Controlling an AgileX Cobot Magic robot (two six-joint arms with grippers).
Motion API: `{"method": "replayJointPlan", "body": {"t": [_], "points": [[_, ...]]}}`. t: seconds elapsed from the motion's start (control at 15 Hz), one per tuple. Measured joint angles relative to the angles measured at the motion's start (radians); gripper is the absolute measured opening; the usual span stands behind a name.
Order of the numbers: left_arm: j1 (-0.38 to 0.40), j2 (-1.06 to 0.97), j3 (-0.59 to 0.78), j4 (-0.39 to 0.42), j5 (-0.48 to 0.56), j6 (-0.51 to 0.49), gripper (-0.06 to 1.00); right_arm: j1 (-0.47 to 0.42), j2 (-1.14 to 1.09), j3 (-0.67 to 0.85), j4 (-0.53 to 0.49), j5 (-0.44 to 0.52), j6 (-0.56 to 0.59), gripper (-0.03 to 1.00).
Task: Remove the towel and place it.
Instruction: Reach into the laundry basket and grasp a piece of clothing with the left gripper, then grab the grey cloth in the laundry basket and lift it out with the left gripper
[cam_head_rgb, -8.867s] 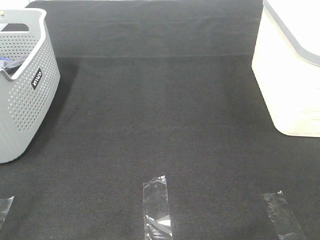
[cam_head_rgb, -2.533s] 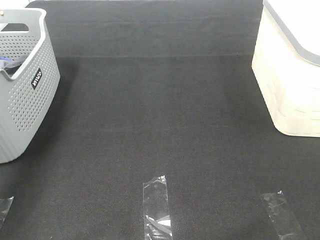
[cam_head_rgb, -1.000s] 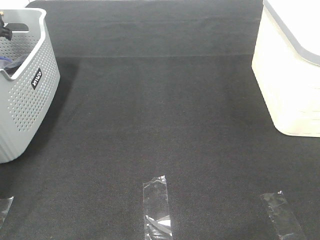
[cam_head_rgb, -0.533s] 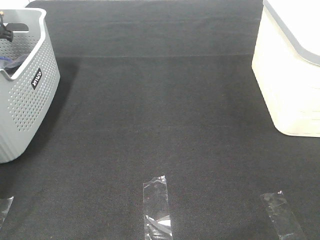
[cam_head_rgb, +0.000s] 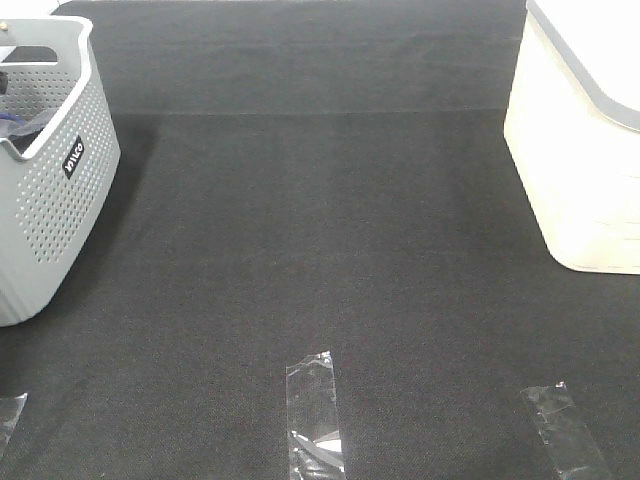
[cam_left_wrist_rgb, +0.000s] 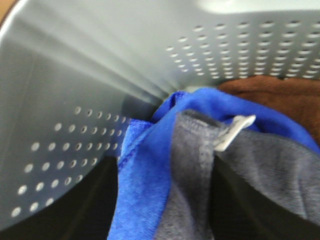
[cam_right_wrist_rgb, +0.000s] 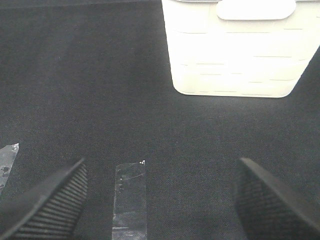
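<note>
You are working inside the grey basket (cam_head_rgb: 55, 200), at the towel (cam_left_wrist_rgb: 195, 170).
Over the black mat (cam_head_rgb: 320, 250) your right gripper (cam_right_wrist_rgb: 160, 200) is hanging, fingers spread wide; the towel is lying bunched against the blue cloth (cam_left_wrist_rgb: 142, 180), your left gripper (cam_left_wrist_rgb: 160, 215) straddling it, grip impossible to tell.

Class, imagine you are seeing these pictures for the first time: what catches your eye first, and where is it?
The bright blue cloth bunched inside the grey perforated basket at the left edge of the black mat stands out most, with the grey towel and its white tag lying against it. Opposite, a white bin sits at the right edge.
</note>
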Motion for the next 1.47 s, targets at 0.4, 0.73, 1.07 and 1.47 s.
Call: {"method": "replayJointPlan", "body": {"t": [0.4,0.73,1.07,1.47], "points": [[-0.002,-0.004,0.0,-0.028,-0.005,0.02,0.51,0.0,0.0,0.0,0.0,0.0,0.0,0.75],[-0.005,-0.007,0.0,-0.095,-0.047,0.022,0.51,0.0,0.0,0.0,0.0,0.0,0.0,0.75],[-0.005,0.003,0.0,-0.113,-0.086,0.051,0.54,0.0,0.0,0.0,0.0,0.0,0.0,0.75],[-0.005,0.05,-0.001,-0.095,-0.084,0.066,0.45,0.0,0.0,0.0,0.0,0.0,0.0,0.75]]}}
